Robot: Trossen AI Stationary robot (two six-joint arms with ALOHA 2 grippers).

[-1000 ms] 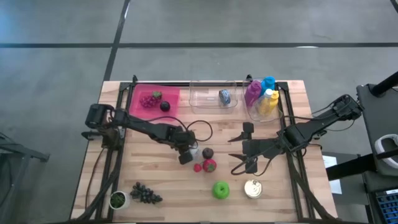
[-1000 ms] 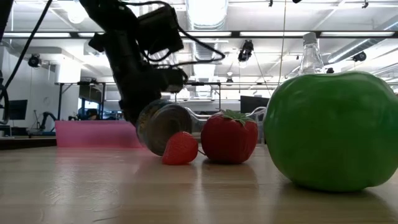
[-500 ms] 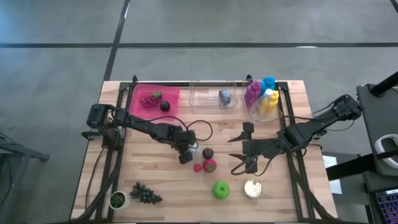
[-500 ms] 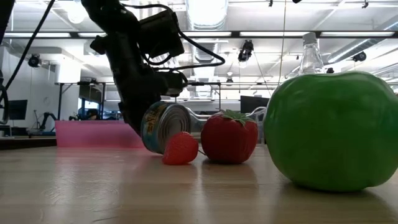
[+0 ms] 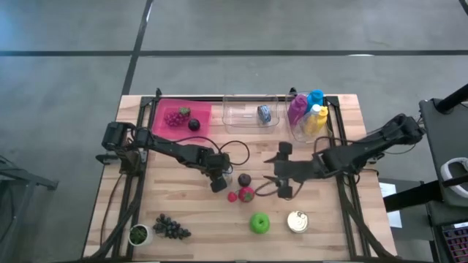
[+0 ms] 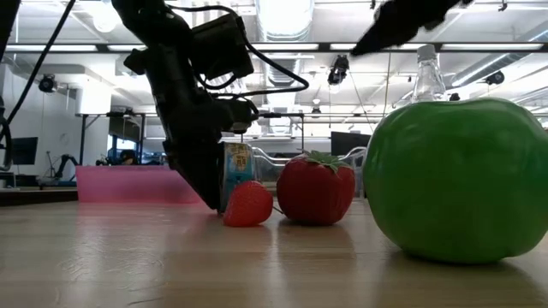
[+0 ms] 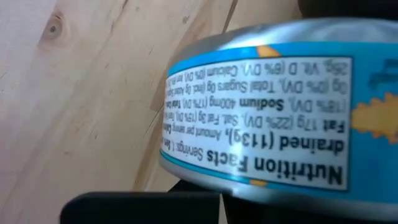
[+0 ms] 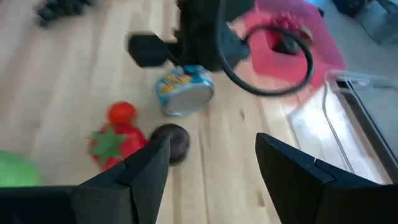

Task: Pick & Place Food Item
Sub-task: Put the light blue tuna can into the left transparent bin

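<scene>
Pale wooden tabletop (image 5: 183,212) carries a scatter of toy food, and near its middle the left gripper (image 5: 219,177) is shut next to a small silver tin can with a blue label (image 6: 237,174), tipped on its edge just beside a small red strawberry (image 6: 249,204). Close by sit a larger red strawberry (image 5: 247,193) and a dark round fruit (image 5: 244,180). Right gripper (image 5: 273,180) hangs nearby, fingers spread, holding nothing.

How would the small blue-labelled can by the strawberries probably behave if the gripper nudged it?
The can is likely rigid: its metal wall looks undented at the left gripper. It may roll, since it seems tipped on its round side in the low view. Its glossy label could be slippery.
</scene>
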